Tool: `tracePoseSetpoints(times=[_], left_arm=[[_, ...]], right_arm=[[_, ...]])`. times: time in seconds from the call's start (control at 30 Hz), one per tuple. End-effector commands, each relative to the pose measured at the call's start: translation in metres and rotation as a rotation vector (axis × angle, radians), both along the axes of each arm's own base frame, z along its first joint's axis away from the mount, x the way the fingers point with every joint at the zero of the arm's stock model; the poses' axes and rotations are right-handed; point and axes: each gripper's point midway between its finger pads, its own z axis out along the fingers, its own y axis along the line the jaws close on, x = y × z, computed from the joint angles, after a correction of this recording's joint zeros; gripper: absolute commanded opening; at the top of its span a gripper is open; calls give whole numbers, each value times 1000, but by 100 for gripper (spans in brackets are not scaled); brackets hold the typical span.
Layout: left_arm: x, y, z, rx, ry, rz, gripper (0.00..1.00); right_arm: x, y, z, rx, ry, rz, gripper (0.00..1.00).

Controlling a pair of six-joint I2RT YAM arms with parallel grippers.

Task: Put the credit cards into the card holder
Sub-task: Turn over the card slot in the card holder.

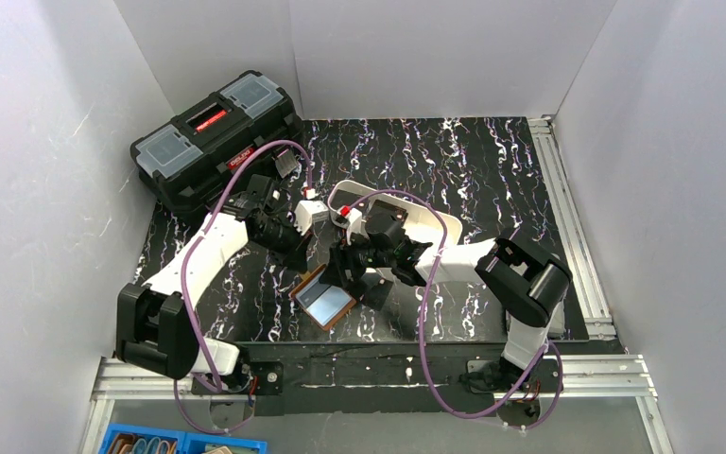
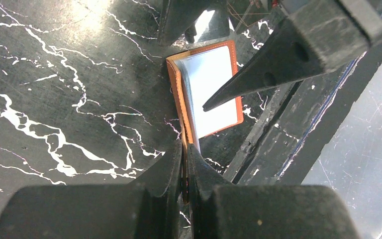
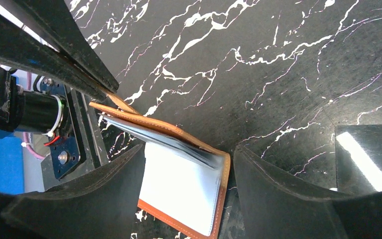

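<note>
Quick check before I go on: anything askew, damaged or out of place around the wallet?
Nothing stands out. The card holder lies open on the table, one cover raised and pinched in the shut left gripper. The right gripper has its fingers open on either side of it. A credit card lies flat beside it.

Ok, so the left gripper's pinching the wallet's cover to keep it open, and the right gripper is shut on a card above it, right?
No. The left gripper does pinch the card holder's cover, but the right gripper is open and empty: the right wrist view shows its fingers either side of the holder, a dark card lying nearby.
</note>
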Motion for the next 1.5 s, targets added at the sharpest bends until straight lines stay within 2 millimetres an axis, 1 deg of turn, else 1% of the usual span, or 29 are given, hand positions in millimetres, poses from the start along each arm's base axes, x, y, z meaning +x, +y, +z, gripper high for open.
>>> tracePoseSetpoints(times=[0.0,0.2,0.3,0.4,0.73,0.9,1.17,1.3,1.4,1.47], left_arm=[[-6,-10,22,-48,-28,-21,0],[-11,-11,19,-44,-13,-24,0],[-14,-10,17,-40,-9,-27,0],[-15,-10,16,-38,-5,-25,0],[-17,-9,15,-38,-11,-26,0],[-19,-9,13,-34,-8,-30,0],[-19,-8,9,-31,-4,-25,0],[-21,-3,0,-2,-5,-25,0],[-23,3,-12,30,-6,-33,0],[-26,10,-22,57,-9,-46,0]], right_arm=[[8,8,25,57,-68,-8,73],[14,12,26,57,-67,-32,73],[15,13,23,47,-52,-39,73],[12,12,30,75,-64,-33,73],[13,11,8,5,-26,-47,72],[10,6,0,-34,-39,-47,71],[1,-1,2,-43,-49,-41,71],[0,-4,1,-61,-58,-42,71],[3,-4,1,-76,-72,-46,71],[4,0,4,-75,-86,-42,71]])
